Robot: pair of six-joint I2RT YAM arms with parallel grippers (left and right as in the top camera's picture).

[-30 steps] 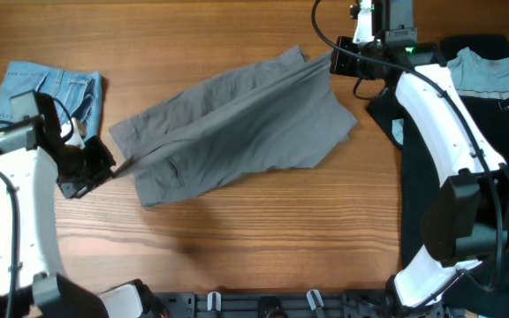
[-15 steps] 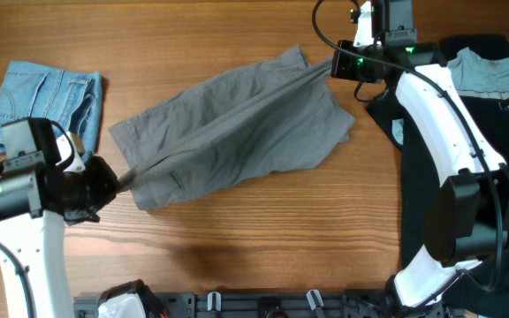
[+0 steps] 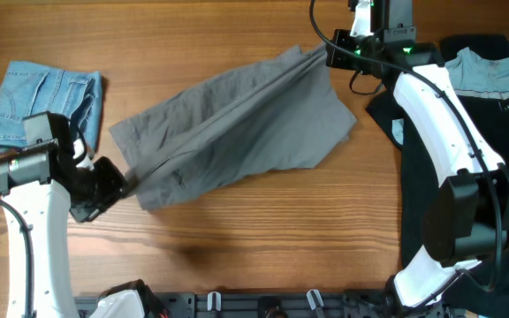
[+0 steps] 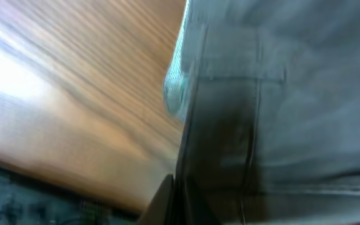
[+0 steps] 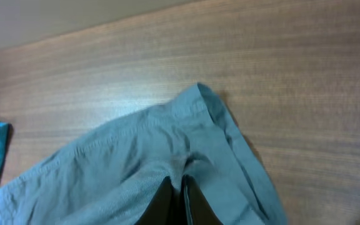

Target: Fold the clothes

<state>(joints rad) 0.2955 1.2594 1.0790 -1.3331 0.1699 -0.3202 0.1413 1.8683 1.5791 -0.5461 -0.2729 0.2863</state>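
Note:
The grey pants lie spread and stretched in a band across the middle of the table. My left gripper is shut on their lower-left corner; the left wrist view shows the cloth pinched between the fingers, blurred. My right gripper is shut on the upper-right edge; the right wrist view shows a fold of the pants clamped between the fingers. The cloth runs taut between the two grippers.
Light-blue denim shorts lie folded at the far left. A black garment with a pale-blue shirt on it lies at the right under the right arm. Bare wood table at the front.
The left arm swung: it pulled down and toward the front, then came back up a little, still holding the corner. The right gripper moved slightly up and left, keeping the cloth taut.

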